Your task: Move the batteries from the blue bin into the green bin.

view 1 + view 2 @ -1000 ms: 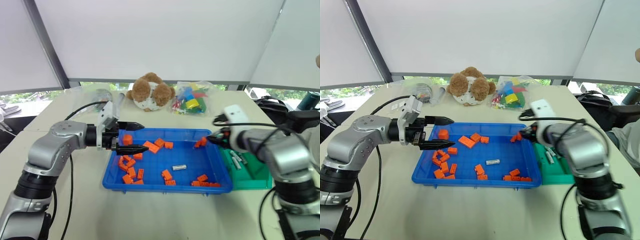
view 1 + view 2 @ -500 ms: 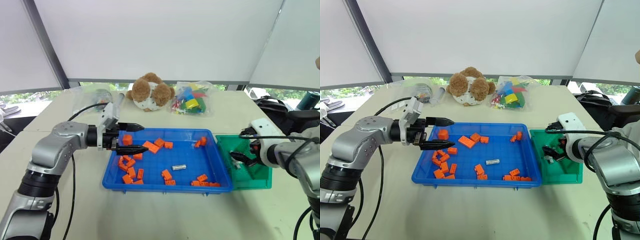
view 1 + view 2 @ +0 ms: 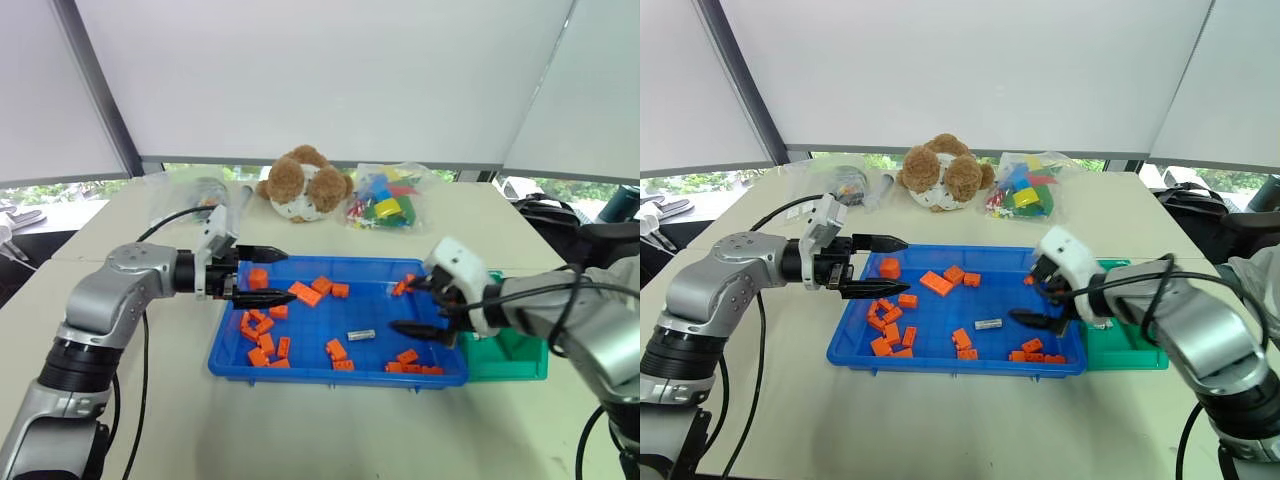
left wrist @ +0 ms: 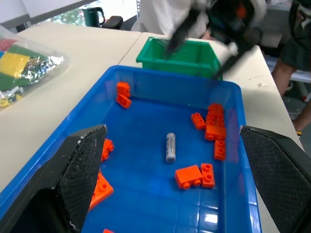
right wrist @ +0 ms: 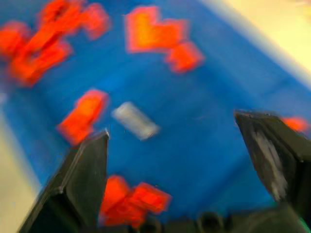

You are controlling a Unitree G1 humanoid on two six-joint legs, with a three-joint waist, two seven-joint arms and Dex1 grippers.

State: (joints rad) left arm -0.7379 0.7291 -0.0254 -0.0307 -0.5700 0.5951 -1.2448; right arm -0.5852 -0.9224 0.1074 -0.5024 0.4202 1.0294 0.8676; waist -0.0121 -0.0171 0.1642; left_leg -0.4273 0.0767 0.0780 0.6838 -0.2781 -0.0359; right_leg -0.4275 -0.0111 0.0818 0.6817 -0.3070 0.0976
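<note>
battery (image 3: 360, 335): one silver-grey cylinder, lying flat on bare floor near the middle of the blue bin; nothing touches it, so it is open to a grab from above.
blue bin (image 3: 300, 372): wide shallow tray on the table, directly in front of the robot.
orange blocks (image 3: 262, 333): scattered, thickest toward the bin's left side, a few near the right rim; none against the battery.
right gripper (image 3: 420, 306): fingers spread wide and empty, hanging over the bin's right end and aimed down toward the battery. Judged: lined up for the next pick, not yet at it.
green bin (image 3: 510, 350): just beside the blue bin's right end, partly hidden by the right arm; a short carry from the tray.
left gripper (image 3: 262, 275): fingers parted, holding nothing, level over the bin's left end; looks parked clear of the right arm's work.
beyond: plush bear (image 3: 303, 184) and bag of coloured bricks (image 3: 385, 200) at the table's far side, well apart from both bins.
</note>
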